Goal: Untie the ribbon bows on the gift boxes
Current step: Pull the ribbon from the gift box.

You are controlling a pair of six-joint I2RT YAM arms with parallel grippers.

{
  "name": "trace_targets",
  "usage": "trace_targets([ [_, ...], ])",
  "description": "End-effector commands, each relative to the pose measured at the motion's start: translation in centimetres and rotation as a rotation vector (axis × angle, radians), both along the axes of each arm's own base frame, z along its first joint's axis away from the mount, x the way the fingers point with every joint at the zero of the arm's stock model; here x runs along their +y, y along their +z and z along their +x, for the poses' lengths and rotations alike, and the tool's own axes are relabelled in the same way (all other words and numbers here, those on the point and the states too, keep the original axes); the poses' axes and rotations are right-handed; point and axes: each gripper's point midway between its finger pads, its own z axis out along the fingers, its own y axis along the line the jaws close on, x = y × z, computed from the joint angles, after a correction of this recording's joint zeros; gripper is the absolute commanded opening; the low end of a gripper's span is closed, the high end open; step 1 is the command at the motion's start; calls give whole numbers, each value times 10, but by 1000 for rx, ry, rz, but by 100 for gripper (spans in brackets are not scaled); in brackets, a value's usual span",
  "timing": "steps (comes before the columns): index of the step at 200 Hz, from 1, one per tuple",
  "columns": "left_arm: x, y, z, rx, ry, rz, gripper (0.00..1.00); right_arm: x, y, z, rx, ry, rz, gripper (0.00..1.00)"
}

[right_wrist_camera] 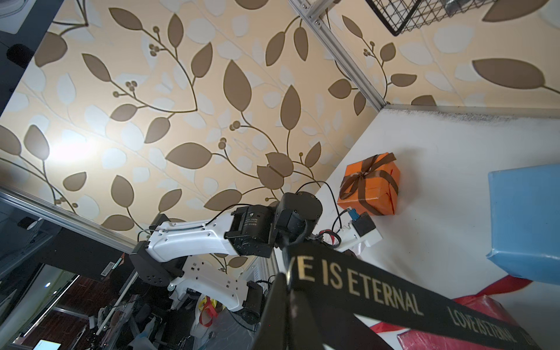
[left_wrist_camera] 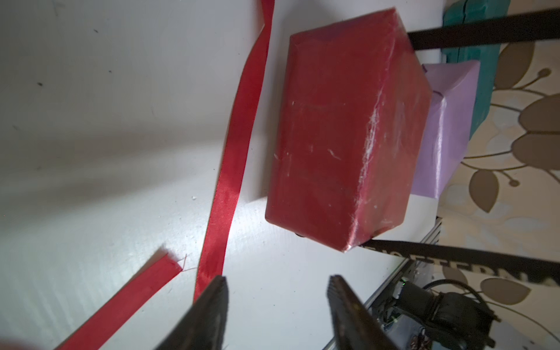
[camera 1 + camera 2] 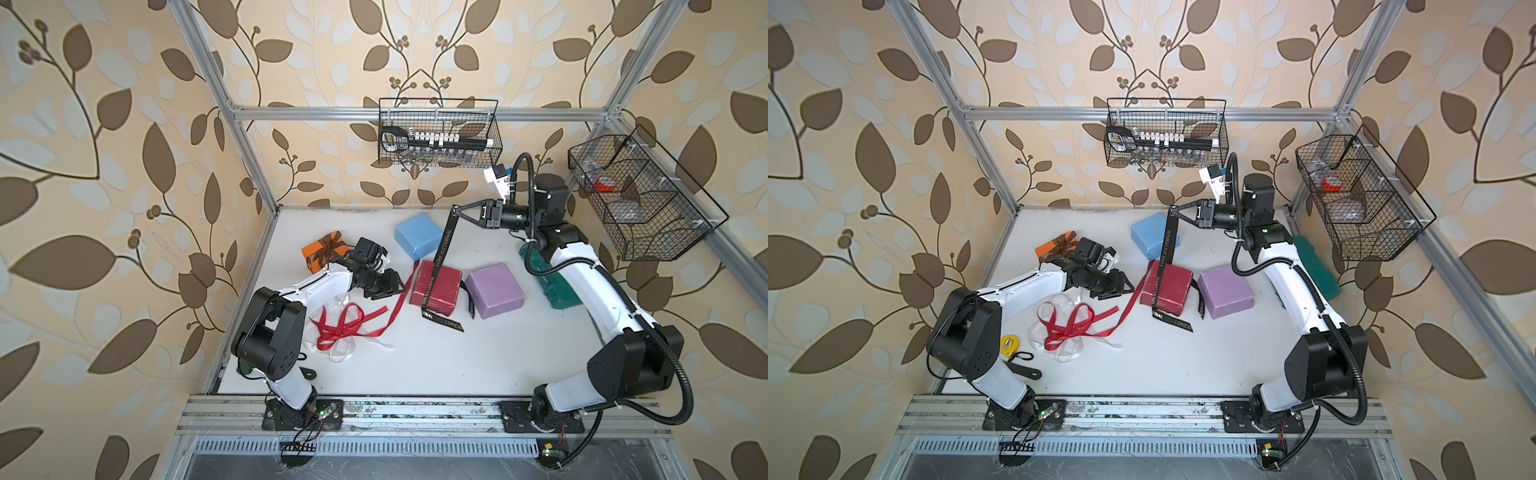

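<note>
So in both top views the right gripper (image 3: 456, 211) hangs up above and behind the dark red box (image 3: 435, 286). It's pinched tight on the end of the black ribbon (image 3: 444, 243), which runs straight down over that box's top and trails onto the table (image 3: 478, 365) in front of it. The left gripper (image 3: 398, 288) sits low just off the dark red box's left side, fingers spread apart and nothing between them. Further out on that side, the red ribbon (image 3: 345, 328) lies in a loose heap over the white ribbon (image 3: 378, 342), with one red strand running up alongside the box. Way off to the box's back-left is the orange box (image 3: 318, 254), with its brown bow (image 3: 329, 243) tied. The light blue box (image 3: 417, 235) is behind the dark red box, the lilac box (image 3: 494, 291) is just beside it on the right, and the green case (image 3: 559, 291) is beyond that. In the left wrist view, the fingers (image 2: 216, 303) are wide open and empty, and the red ribbon lies flat near the dark red box without touching it. In the right wrist view, the black ribbon, lettered "LOVE IS ETERNAL", comes out of the clamped jaws toward the dark red box.
</note>
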Motion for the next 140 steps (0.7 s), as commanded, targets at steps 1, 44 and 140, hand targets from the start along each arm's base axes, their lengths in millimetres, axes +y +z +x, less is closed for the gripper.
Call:
trace_targets([
  [1,-6,34,5,-83,-23,-21,99,-6,37,-14,-93,6,19,0],
  [44,-9,54,10,-123,-24,-40,99,-15,56,-15,-129,-18,25,0],
  [140,-7,68,11,-159,-25,-36,99,-22,96,-8,-197,-53,32,0],
])
